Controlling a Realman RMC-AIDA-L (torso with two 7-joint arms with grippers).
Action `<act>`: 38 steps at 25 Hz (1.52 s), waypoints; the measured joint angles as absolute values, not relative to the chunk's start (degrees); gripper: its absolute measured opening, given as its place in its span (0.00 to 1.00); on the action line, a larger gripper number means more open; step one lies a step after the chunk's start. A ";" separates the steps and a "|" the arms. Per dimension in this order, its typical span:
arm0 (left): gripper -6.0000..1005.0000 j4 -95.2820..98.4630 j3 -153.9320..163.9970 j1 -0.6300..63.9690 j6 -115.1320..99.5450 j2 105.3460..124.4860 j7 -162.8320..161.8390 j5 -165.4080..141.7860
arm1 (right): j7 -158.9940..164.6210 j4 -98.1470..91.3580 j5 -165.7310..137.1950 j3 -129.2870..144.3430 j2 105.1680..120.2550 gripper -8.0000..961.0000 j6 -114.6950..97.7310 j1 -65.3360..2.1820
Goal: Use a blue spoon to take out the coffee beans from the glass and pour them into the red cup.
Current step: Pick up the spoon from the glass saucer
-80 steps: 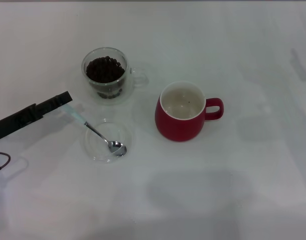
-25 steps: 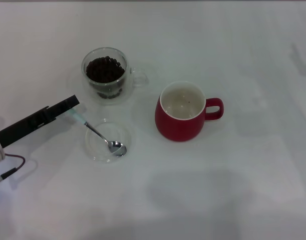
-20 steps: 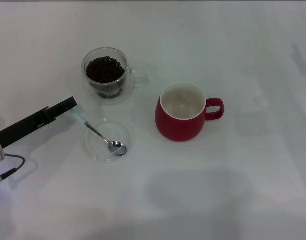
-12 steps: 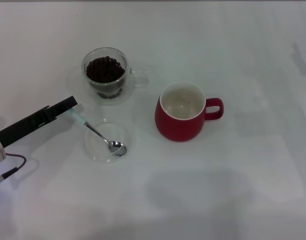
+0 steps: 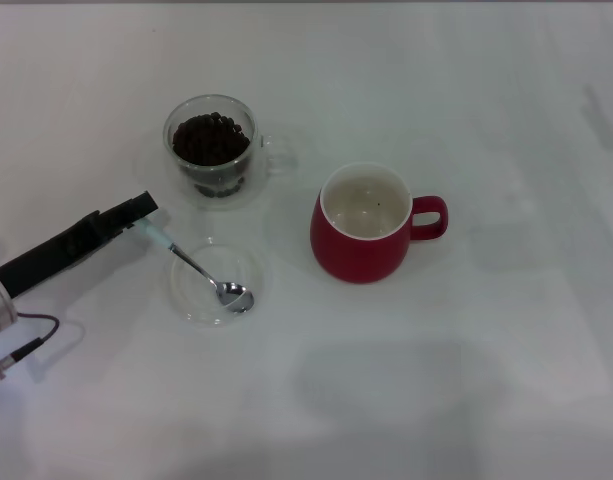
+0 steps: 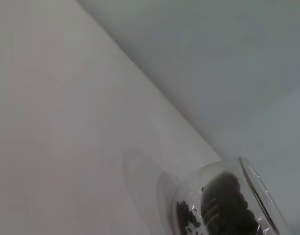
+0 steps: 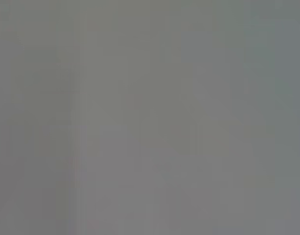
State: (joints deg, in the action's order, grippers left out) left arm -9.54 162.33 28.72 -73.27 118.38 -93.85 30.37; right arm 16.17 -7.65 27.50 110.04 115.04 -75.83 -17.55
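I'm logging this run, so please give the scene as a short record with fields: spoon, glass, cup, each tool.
spoon: blue spoon, metal bowl resting in the clear saucer, pale handle pointing toward the left tool
glass: glass upright, full of coffee beans, beyond the saucer
cup: red cup upright, right of the saucer, interior nearly empty, loop handle to the right
left tool: left tool at the tip of the spoon handle; grip unclear
right tool: not in view
surface: white table
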 joint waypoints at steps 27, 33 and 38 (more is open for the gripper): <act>0.20 -7.12 162.35 25.77 -72.91 118.65 -97.31 33.43 | 16.17 -7.05 27.51 110.01 114.87 0.89 -76.47 -17.13; 0.15 -7.14 162.33 25.81 -73.37 118.49 -97.18 33.84 | 16.17 -7.03 27.51 109.95 114.87 0.89 -76.47 -17.13; 0.14 -7.57 162.31 26.12 -74.81 118.33 -96.99 33.85 | 16.17 -7.15 27.51 109.95 114.87 0.89 -76.47 -17.13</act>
State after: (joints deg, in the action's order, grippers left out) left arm -7.57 162.31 26.12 -74.81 118.33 -96.99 33.86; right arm 16.17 -7.15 27.51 109.95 114.87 -76.47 -17.13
